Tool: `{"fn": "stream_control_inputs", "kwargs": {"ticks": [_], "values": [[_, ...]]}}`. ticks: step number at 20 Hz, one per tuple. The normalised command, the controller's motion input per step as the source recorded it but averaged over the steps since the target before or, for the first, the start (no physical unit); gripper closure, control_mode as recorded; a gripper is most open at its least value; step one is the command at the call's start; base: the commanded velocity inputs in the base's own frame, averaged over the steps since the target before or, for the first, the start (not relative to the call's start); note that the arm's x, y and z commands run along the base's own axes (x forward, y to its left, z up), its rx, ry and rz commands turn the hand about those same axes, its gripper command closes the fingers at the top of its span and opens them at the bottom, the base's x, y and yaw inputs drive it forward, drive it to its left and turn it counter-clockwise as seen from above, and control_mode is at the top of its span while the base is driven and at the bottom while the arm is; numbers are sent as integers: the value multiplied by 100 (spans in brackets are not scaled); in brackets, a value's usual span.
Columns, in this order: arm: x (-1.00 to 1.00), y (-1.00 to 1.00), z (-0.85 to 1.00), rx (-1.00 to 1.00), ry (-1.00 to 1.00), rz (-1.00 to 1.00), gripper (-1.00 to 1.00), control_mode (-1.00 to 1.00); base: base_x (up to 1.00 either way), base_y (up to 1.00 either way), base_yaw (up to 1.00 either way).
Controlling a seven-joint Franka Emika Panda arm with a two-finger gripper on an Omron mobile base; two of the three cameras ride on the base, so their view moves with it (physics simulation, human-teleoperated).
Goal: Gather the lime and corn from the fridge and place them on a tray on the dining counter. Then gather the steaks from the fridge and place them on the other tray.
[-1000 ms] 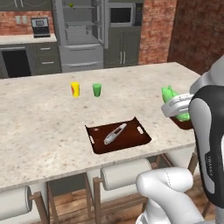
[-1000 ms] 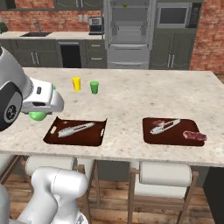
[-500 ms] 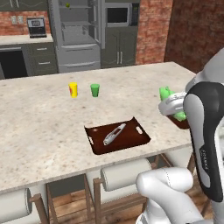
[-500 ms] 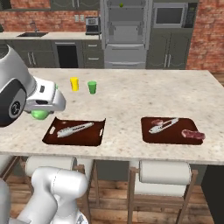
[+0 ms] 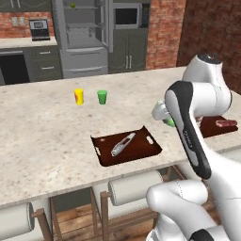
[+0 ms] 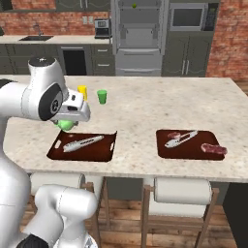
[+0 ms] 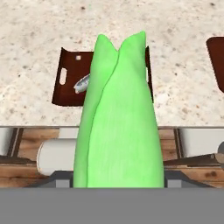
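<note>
Corn arrives over the dining bench

The tool (image 6: 68,123) grips the green-husked corn (image 7: 119,118), hovering well above the bench (image 6: 145,106) beside the near tray (image 6: 104,150), where a silver utensil (image 6: 82,143) lies. A clean drop likely calls for centring over bare tray before release.

No words, labels, brands or numbers can be read anywhere. The fridge (image 6: 138,36) has no legible display, the microwave (image 6: 187,17) beside it shows a plain dark door, and the green cup (image 5: 102,97) on the counter (image 5: 42,136) is unmarked. The white arm (image 5: 190,136) has faint marks on its dark band, too small to read.
</note>
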Motion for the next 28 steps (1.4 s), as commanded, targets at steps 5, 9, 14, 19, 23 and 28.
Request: {"fn": "stream_control_inputs", "kwargs": {"ticks": [5,9,14,19,23,28], "values": [[73,6,-96,-1,0,0,100,-100,0,0,0],[81,1,-88,0,0,-1,100,-100,0,0,0],[90,0,-64,0,0,-1,100,-100,0,0,0],[67,0,-52,0,0,0,100,-100,0,0,0],[33,0,-44,0,0,-2,100,-100,0,0,0],[34,0,-37,0,0,-3,100,-100,0,0,0]]}}
